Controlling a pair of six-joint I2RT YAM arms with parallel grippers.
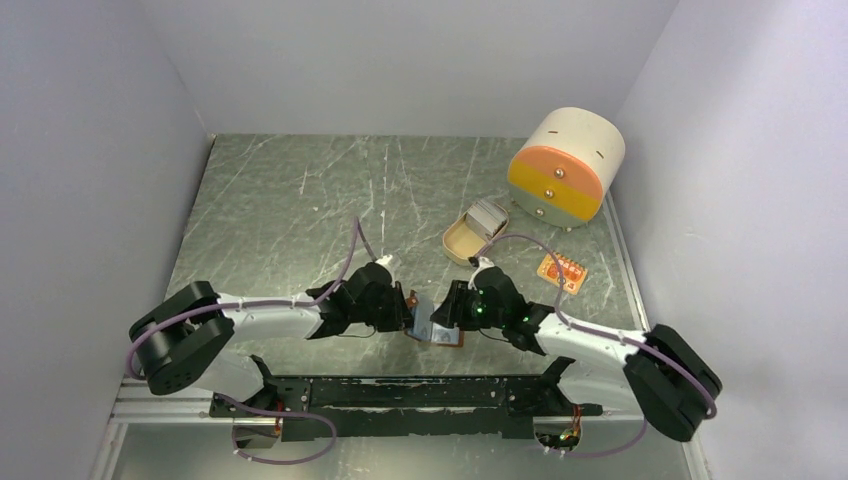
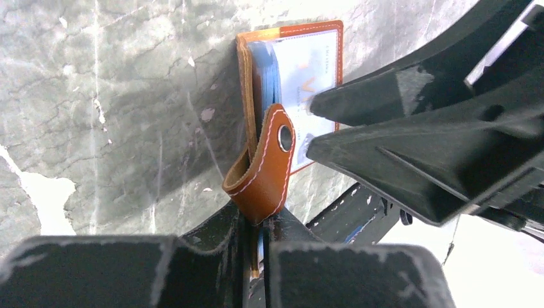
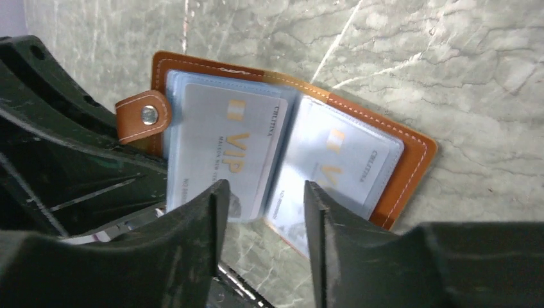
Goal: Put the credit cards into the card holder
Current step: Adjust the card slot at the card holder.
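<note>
The brown leather card holder (image 3: 414,157) lies open on the table near the front edge, also in the top view (image 1: 438,333). Its clear blue sleeves hold pale VIP cards (image 3: 221,151). My left gripper (image 2: 262,231) is shut on the holder's near edge, just below the curled snap strap (image 2: 269,160). My right gripper (image 3: 264,205) is open, its fingertips (image 3: 215,208) hovering over the sleeves' near edge. In the top view the left gripper (image 1: 405,318) and right gripper (image 1: 447,315) meet over the holder. A short stack of grey-white credit cards (image 1: 487,214) lies in the tan dish.
The tan oval dish (image 1: 458,243) sits behind the right arm. A cream-and-orange drum drawer box (image 1: 565,165) stands at the back right. A small orange patterned item (image 1: 562,272) lies right of the dish. The black frame rail (image 1: 400,395) runs along the front edge.
</note>
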